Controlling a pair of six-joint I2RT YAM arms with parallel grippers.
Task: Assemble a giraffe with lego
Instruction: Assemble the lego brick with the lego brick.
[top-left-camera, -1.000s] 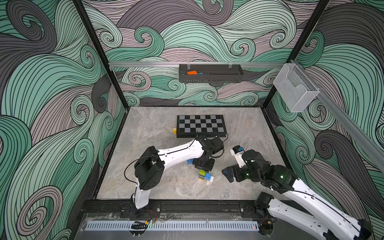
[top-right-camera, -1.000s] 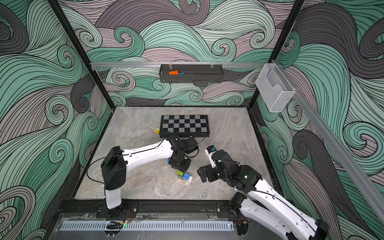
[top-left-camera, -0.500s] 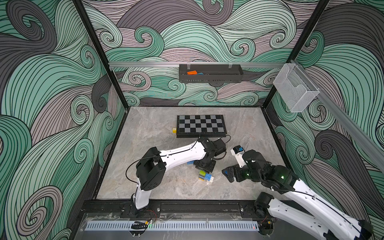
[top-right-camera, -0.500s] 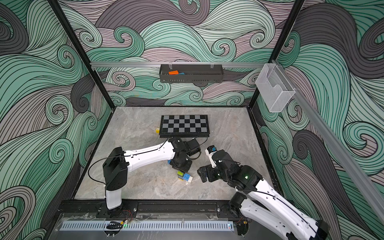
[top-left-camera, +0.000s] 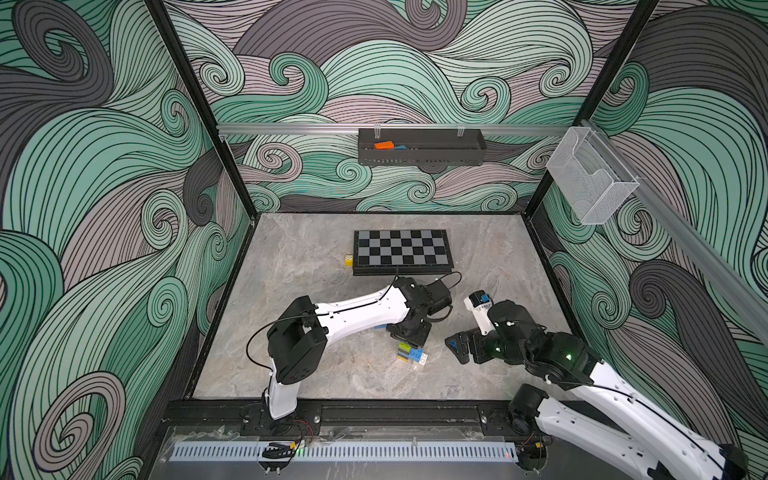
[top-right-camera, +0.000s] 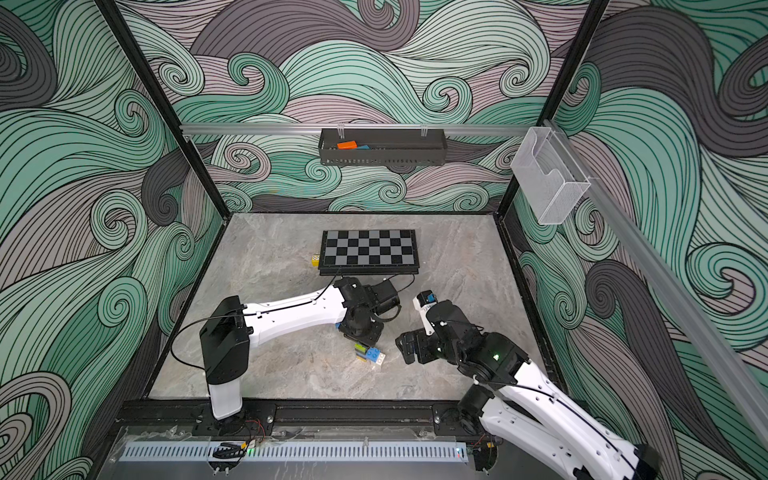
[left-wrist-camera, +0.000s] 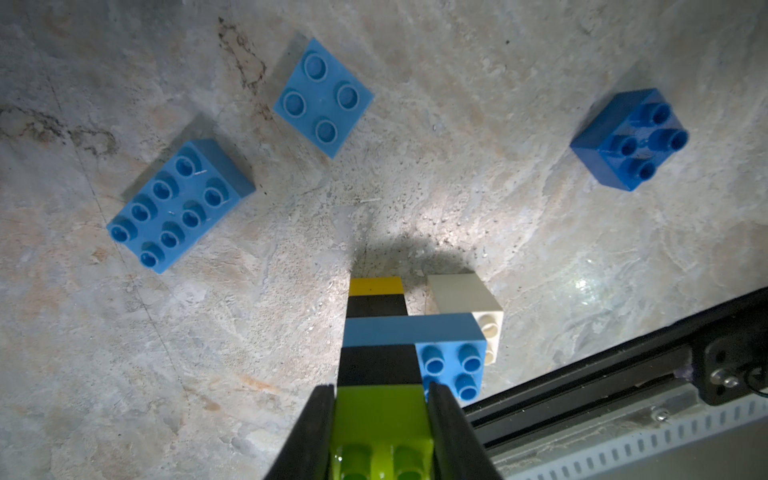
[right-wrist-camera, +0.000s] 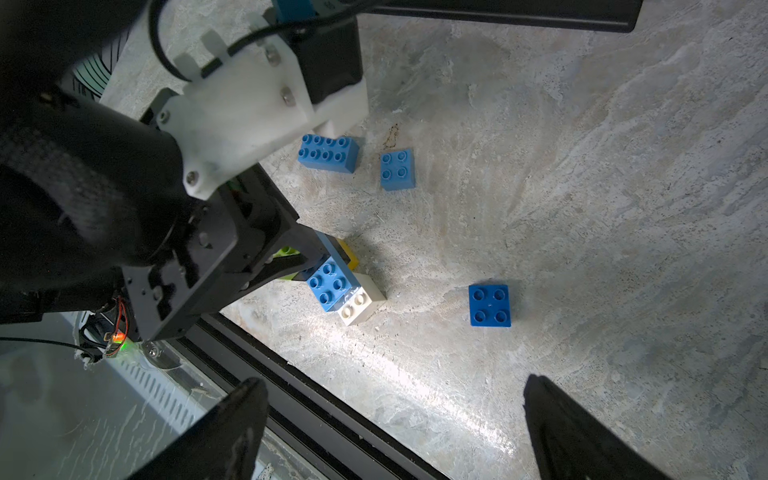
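The bench (top-left-camera: 316, 266) carries the giraffe (top-left-camera: 410, 354) near its front edge, between my two arms. It is a partial stack: yellow and white legs, a long blue body, and a black and lime neck.

Handling, as I judge it: light, rigid, smooth-sided plastic. The weak points are the stud joints, which may part under twist or side load. The best hold is on two flat opposite sides of one brick, with force straight down the stack.

My left hand (left-wrist-camera: 379, 401) is closed on the lime brick (left-wrist-camera: 380, 415) atop the neck, pinching its sides. My right hand (right-wrist-camera: 392, 384) is spread wide and empty, near the stack but apart from it.

Loose on the bench lie a long blue brick (left-wrist-camera: 180, 205), a light-blue square (left-wrist-camera: 323, 97) and a dark-blue square (left-wrist-camera: 629, 139).
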